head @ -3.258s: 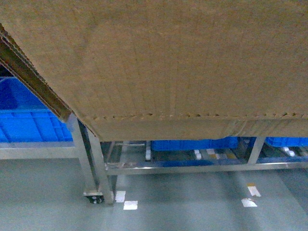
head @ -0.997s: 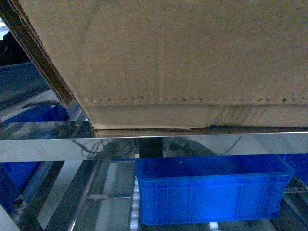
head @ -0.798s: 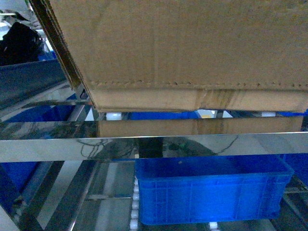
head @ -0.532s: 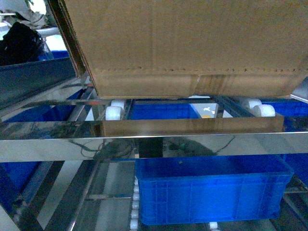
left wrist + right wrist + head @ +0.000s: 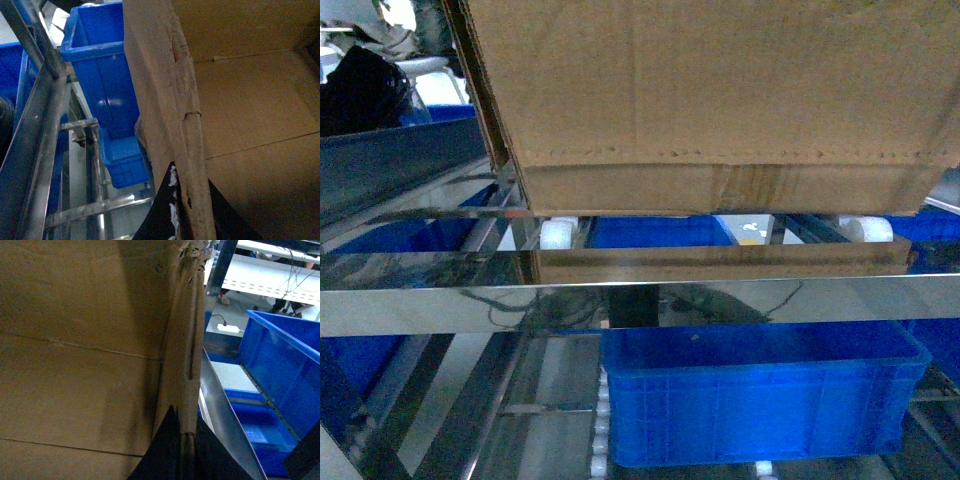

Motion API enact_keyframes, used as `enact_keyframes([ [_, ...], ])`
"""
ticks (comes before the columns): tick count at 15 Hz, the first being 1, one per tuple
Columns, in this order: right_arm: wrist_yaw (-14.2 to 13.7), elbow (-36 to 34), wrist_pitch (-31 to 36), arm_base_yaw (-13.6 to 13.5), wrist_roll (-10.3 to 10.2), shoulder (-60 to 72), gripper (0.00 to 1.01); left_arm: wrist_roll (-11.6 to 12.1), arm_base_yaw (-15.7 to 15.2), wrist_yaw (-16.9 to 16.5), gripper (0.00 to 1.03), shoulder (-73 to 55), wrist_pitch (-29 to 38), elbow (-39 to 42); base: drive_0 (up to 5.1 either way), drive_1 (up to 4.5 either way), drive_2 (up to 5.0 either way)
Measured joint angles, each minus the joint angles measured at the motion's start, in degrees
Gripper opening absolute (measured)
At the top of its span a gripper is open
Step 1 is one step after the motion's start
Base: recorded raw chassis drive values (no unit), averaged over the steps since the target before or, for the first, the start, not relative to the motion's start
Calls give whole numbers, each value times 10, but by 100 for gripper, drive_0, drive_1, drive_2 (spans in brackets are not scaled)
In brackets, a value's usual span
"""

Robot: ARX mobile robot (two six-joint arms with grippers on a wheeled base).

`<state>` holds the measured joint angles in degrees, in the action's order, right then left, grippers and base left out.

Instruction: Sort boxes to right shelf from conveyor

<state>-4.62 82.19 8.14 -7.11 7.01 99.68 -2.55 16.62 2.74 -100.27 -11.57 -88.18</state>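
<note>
The big cardboard box (image 5: 720, 100) fills the upper part of the head view, its bottom edge just above the white rollers (image 5: 556, 234) of the steel shelf (image 5: 640, 300). A row of dots runs along its lower side. The shiny front rail crosses the middle of the frame and mirrors the box. Below it, in the lower centre, a blue crate (image 5: 760, 400) sits on a lower tier.

In the left wrist view, the left gripper (image 5: 187, 215) pinches the box's ragged wall at the bottom centre, one dark finger on each side. In the right wrist view, the right gripper (image 5: 185, 455) grips the opposite wall likewise, low in the frame.
</note>
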Motion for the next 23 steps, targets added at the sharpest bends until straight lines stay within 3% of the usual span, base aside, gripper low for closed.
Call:
enact_keyframes([
  [2, 3, 24, -21, 0, 2, 20, 4, 2, -2, 0, 3, -19, -19, -32, 0, 0, 0],
  [4, -1, 33, -18, 0, 7, 23, 27, 9, -2, 0, 7, -24, -32, -42, 0, 0, 0],
  [7, -12, 37, 10, 0, 3, 24, 62, 26, -2, -19, 42, -23, -14, -42, 0, 0, 0],
  [10, -51, 50, 89, -9, -1, 24, 97, 16, -14, -35, 78, -23, 30, -43, 0, 0, 0],
  [12, -62, 50, 132, -12, -8, 24, 98, -1, -21, -47, 99, -22, 65, -44, 0, 0, 0],
  [17, -76, -35, 219, -15, -14, -25, 98, -50, -17, -52, 98, 39, 155, 25, 0, 0, 0],
  [23, -87, -125, 263, -19, -12, -69, 98, -77, 18, -10, 98, 87, 248, 138, 0, 0, 0],
])
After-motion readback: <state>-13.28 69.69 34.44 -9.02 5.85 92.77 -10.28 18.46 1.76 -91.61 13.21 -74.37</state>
